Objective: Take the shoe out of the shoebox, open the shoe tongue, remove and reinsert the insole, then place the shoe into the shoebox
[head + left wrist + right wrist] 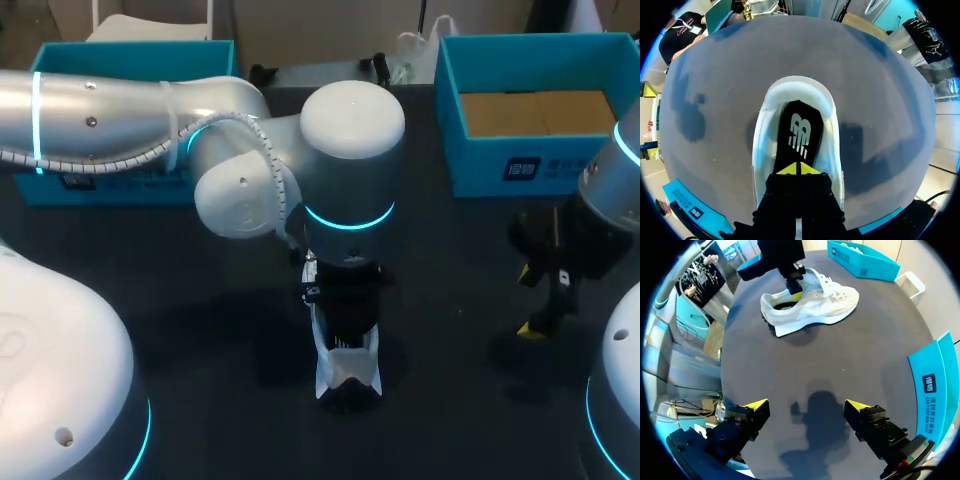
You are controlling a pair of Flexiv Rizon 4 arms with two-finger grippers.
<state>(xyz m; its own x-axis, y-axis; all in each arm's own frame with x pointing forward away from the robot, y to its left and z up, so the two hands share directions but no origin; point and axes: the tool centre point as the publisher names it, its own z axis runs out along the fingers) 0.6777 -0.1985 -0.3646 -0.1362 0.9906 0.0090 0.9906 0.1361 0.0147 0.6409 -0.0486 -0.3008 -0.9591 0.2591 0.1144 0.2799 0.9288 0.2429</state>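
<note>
White shoe (815, 305) stands upright mid-worktop (865, 355), outside the teal shoebox (480, 165). Left jaws together, tips down inside the shoe at the black insole (799, 132). Right jaws apart, hovering over bare worktop, well apart from the shoe

In the left wrist view the left gripper (799, 169) covers the near end of the shoe (763, 147). Its tips meet on the insole (799, 132), and whether they pinch it cannot be told. In the head view the left arm (350, 160) and that gripper hide nearly all of the shoe, so only one end shows, at 6 o'clock from the wrist. The same arm hides much of the left box (140, 55) at 10 o'clock. The right box (480, 160) at 2 o'clock and the right arm (612, 195) at 3 o'clock are cut by the edge.
</note>
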